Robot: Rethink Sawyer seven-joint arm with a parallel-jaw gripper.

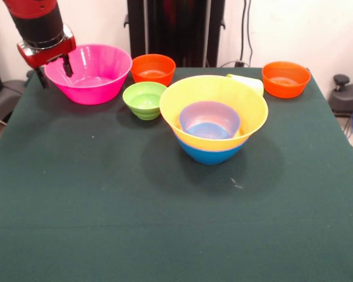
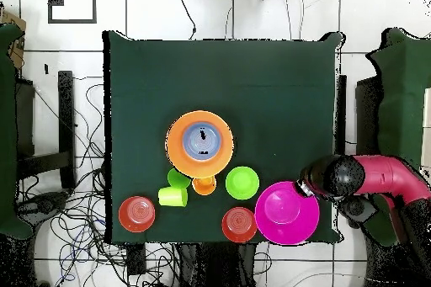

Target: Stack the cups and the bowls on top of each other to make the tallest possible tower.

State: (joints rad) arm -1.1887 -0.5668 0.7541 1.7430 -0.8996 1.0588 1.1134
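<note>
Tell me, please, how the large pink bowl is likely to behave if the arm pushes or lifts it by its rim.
The pink bowl looks like thin glossy plastic, so probably light and slippery. Its wide flaring wall over a smaller base suggests it may tilt if lifted by one side. Pushed, it would likely slide across the green tablecloth.

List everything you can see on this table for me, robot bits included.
pink bowl: one, large, at a table corner, by the tool.
stack: one, mid-table; blue bowl lowest, yellow-orange bowl in it, small blue bowl inside.
orange bowls: two, small, one beside the pink bowl, one alone near the opposite edge.
green bowl: one, small, between the pink bowl and the stack.
cups: three, lime-yellow cup, green cup, orange cup, clustered beside the stack.
table: one, dark green top.
arm: one, red and black.
tool: one, open, astride the pink bowl's rim.
</note>
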